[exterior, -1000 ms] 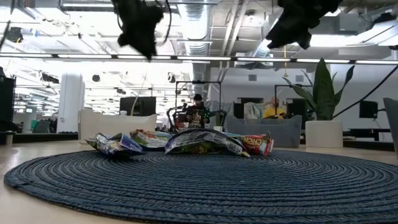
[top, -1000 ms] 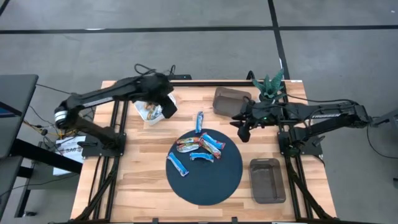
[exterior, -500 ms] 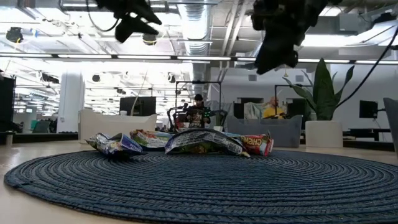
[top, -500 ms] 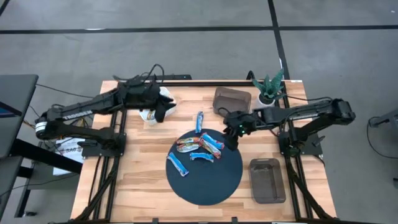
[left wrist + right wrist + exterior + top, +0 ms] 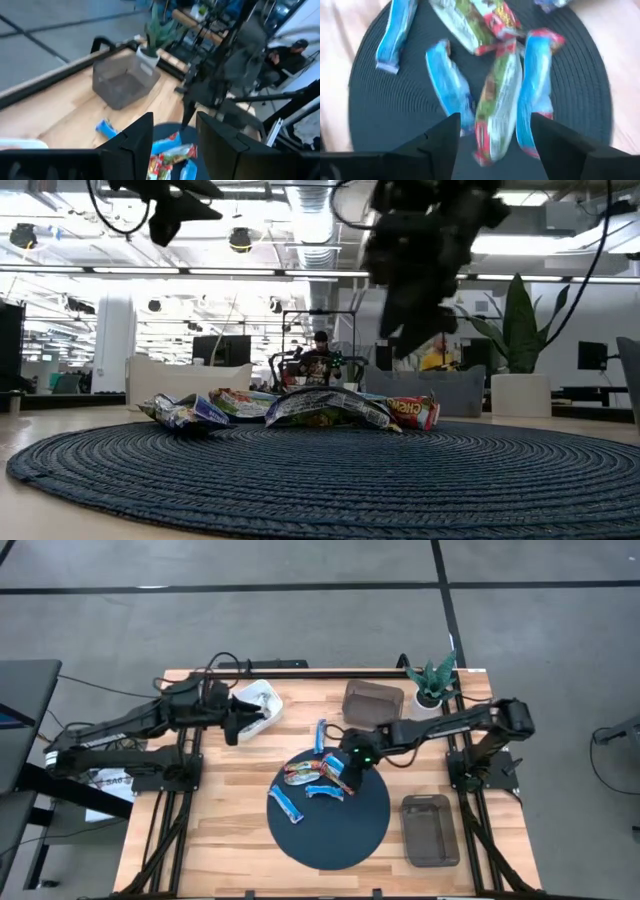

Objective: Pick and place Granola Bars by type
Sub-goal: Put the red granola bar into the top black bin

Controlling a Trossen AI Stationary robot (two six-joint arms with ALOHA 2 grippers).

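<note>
Several granola bars lie in a loose heap on the round dark mat point(image 5: 330, 830): blue ones point(image 5: 450, 82) point(image 5: 535, 80) point(image 5: 285, 805) and multicoloured ones point(image 5: 497, 95) point(image 5: 300, 775). One more blue bar point(image 5: 321, 733) lies on the wood just beyond the mat's far rim. My right gripper point(image 5: 492, 145) hangs open above the heap, slanting down, its fingers on either side of a multicoloured bar without touching it. My left gripper point(image 5: 175, 145) is open with nothing between its fingers, raised beside the white bin point(image 5: 258, 700) at the far left.
A brown bin point(image 5: 372, 700) stands at the far side, with a small potted plant point(image 5: 432, 680) to its right. A second brown bin point(image 5: 430, 830) stands near the right edge. Bare wood lies to the left of the mat and in front of it.
My right gripper has swung from the far right in over the mat and come down toward the heap of bars. My left gripper has drawn back from over the white bin toward the table's left edge and tipped up until it points almost level. No bar has moved.
</note>
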